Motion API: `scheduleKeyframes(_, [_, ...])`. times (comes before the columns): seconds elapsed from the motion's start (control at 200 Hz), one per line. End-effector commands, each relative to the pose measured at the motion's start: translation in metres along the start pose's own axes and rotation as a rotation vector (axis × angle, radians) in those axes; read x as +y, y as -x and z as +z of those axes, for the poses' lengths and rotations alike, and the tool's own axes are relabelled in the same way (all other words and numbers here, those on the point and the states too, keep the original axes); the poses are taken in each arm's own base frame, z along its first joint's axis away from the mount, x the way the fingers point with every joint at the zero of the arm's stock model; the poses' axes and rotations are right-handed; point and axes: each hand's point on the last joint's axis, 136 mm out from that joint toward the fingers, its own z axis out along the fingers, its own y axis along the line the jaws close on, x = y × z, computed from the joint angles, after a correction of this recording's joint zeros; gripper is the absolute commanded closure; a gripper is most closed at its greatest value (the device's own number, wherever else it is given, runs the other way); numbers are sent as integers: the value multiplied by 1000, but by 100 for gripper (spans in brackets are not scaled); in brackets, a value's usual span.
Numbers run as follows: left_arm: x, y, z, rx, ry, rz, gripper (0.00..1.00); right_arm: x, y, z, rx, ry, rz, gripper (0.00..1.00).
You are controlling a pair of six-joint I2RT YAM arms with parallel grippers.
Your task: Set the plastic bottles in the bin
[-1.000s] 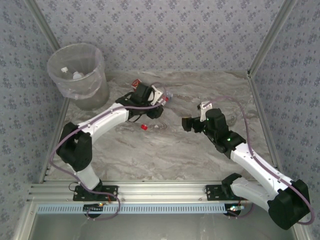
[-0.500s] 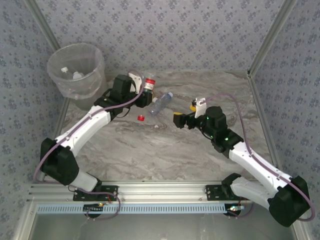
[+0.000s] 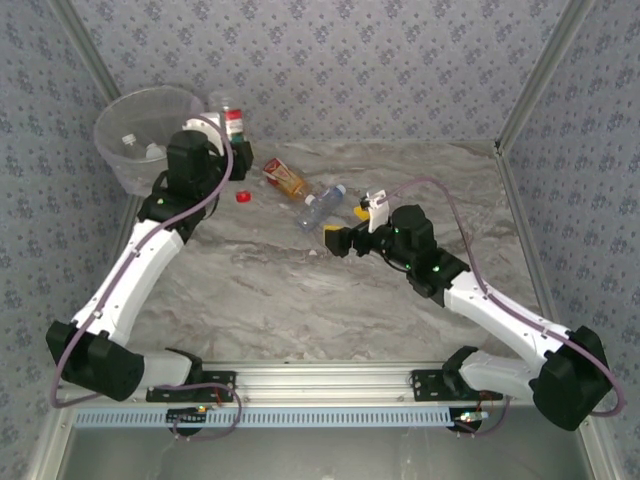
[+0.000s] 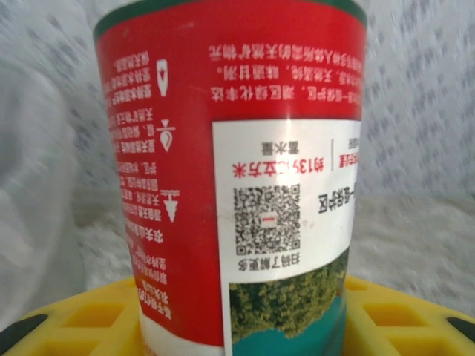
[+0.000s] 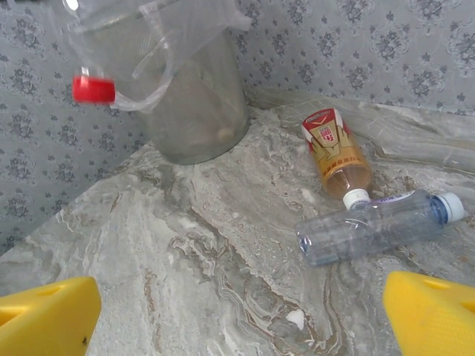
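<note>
My left gripper (image 3: 229, 142) is shut on a red-labelled plastic bottle (image 3: 233, 124) and holds it upside down in the air beside the rim of the bin (image 3: 122, 165). In the left wrist view that bottle (image 4: 237, 170) stands between my yellow fingers (image 4: 82, 319). A red cap (image 3: 242, 196) shows just below it, blurred in the right wrist view (image 5: 94, 89). An orange-labelled bottle (image 3: 285, 180) and a clear blue-capped bottle (image 3: 320, 206) lie on the table. My right gripper (image 3: 348, 226) is open just right of them, well above the table.
The translucent bin (image 5: 197, 104) stands in the far left corner with its bag liner folded over the rim. Bottles with white caps (image 3: 128, 138) lie inside it. Patterned walls close off the left, back and right sides. Bare marble table (image 3: 300, 300) lies in front.
My left arm has swung left and up from the middle of the table to the bin, carrying the red-labelled bottle; the red cap travelled with it. My right gripper has moved left toward the lying bottles.
</note>
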Motion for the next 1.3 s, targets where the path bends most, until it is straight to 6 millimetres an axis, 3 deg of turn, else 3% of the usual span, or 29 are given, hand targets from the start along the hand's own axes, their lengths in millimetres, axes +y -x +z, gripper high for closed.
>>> scheduleKeyframes(0.0, [16, 70, -24, -241, 79, 7, 50, 11, 18, 1, -41, 29, -30, 0])
scheduleKeyframes(0.165, [51, 108, -28, -366, 185, -16, 50, 14, 16, 1, -28, 24, -39, 0])
scheduleKeyframes(0.4, [90, 130, -14, -362, 259, 15, 49, 11, 10, -4, -12, -4, -48, 0])
scheduleKeyframes(0.53, [139, 149, -22, -354, 467, 134, 49, 8, 6, -8, -9, -20, -53, 0])
scheduleKeyframes(0.685, [188, 163, -24, -346, 544, 176, 49, 4, 0, -10, -3, -37, -56, 0])
scheduleKeyframes(0.785, [206, 165, -17, -324, 542, 208, 49, 5, -1, -9, -1, -30, -58, 0])
scheduleKeyframes(1.044, [221, 164, 22, -263, 511, 335, 49, 4, 0, -8, -3, -35, -67, 0])
scheduleKeyframes(1.294, [241, 139, 65, -149, 479, 322, 50, 2, -5, -10, -1, -53, -54, 0])
